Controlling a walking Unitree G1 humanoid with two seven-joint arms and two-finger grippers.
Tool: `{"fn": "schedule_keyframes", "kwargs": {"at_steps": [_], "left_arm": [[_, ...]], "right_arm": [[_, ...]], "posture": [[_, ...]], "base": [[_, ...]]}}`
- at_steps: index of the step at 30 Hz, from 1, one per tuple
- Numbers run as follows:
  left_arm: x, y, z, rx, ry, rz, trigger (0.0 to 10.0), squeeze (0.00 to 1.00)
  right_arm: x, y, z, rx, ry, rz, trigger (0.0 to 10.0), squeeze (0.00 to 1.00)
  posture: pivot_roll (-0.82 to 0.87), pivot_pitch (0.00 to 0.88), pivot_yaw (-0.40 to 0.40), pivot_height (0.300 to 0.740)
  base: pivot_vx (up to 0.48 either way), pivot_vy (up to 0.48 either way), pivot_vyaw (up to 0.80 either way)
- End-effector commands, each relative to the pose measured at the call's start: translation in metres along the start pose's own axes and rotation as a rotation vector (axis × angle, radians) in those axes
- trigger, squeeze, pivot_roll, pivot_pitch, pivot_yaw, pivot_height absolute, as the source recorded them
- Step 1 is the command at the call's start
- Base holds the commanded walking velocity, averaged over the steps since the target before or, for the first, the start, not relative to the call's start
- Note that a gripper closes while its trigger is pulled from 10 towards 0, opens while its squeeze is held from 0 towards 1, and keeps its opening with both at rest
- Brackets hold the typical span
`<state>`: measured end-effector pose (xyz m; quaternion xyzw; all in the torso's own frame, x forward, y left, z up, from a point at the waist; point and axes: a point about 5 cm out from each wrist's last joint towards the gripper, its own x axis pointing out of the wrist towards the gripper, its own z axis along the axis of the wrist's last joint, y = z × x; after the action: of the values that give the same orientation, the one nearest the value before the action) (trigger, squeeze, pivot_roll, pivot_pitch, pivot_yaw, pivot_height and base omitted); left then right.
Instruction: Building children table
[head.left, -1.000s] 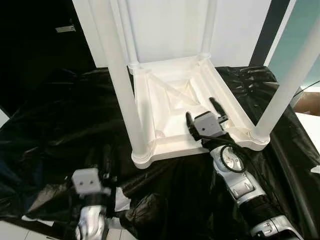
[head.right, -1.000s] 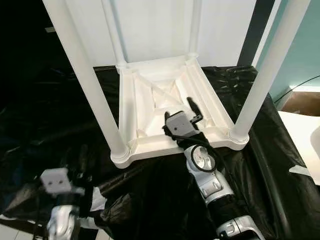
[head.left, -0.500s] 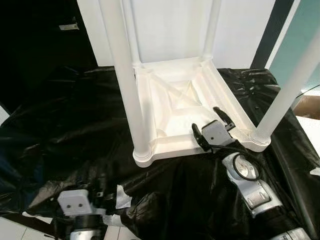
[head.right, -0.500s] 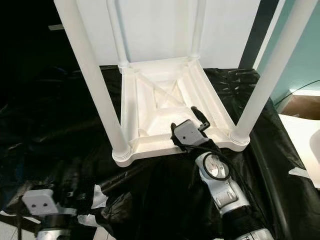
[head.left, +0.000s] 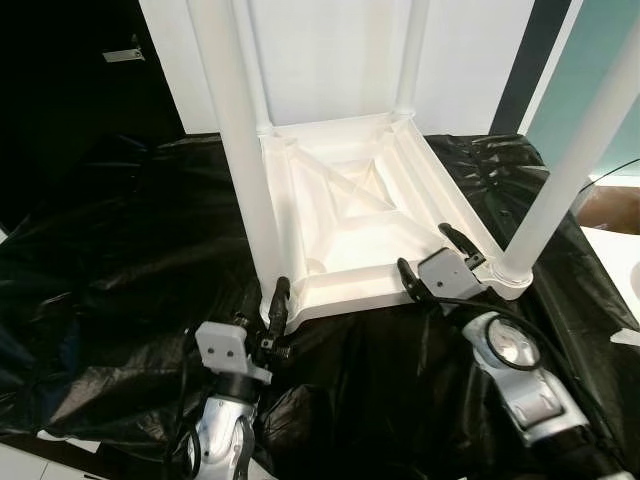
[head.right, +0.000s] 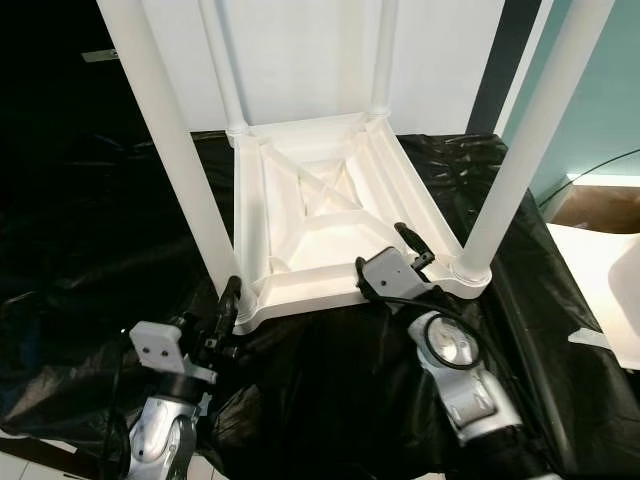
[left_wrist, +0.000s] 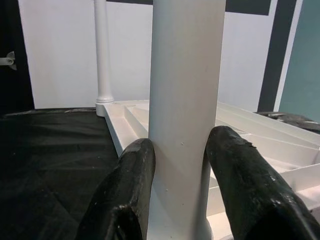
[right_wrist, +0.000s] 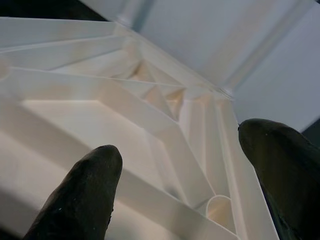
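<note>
Where the white children's table lies upside down on the black plastic sheet, we see its ribbed underside facing up and its four white legs rising from the corners. Our left gripper sits at the near left leg, low by its socket, with one black finger on each side of the tube; in the left wrist view the fingers bracket the leg closely, the left one pressed against it, though we cannot tell whether they truly squeeze it. Our right gripper rests at the table's near rim, just beside the near right leg, its two fingers spread wide with nothing between them; ahead of it lie the cross ribs of the underside. Beyond both grippers stand the two far legs, and behind them a white wall panel. The crumpled sheet spreads out under the table on every side.
</note>
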<state>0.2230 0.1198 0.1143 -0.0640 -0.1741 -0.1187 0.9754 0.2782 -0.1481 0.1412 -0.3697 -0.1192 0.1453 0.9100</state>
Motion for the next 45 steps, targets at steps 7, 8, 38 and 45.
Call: {"fn": "schedule_keyframes", "kwargs": {"at_steps": [7, 8, 38, 45], "left_arm": [[0.009, 0.007, -0.013, 0.057, 0.074, 0.068, 10.0, 0.0], [0.012, 0.006, -0.014, 0.062, 0.077, 0.068, 10.0, 0.0], [0.057, -0.018, -0.007, 0.046, 0.108, -0.027, 3.6, 0.0], [0.064, -0.011, -0.001, 0.061, 0.085, -0.005, 0.0, 0.0]], "right_arm": [[-0.021, 0.015, 0.003, -0.112, -0.037, 0.244, 10.0, 0.0], [-0.022, 0.017, 0.002, -0.126, -0.033, 0.269, 10.0, 0.0], [-0.015, 0.027, -0.01, -0.249, 0.048, 0.357, 10.0, 0.0], [-0.017, 0.027, -0.018, -0.298, 0.094, 0.382, 10.0, 0.0]], "posture": [[-0.01, 0.0, 0.04, 0.74], [-0.01, 0.0, 0.04, 0.74], [0.0, 0.0, 0.049, 0.74], [-0.01, 0.0, 0.052, 0.74]], "base": [[0.0, 0.0, 0.0], [0.0, 0.0, 0.0], [0.0, 0.0, 0.0], [0.0, 0.0, 0.0]]}}
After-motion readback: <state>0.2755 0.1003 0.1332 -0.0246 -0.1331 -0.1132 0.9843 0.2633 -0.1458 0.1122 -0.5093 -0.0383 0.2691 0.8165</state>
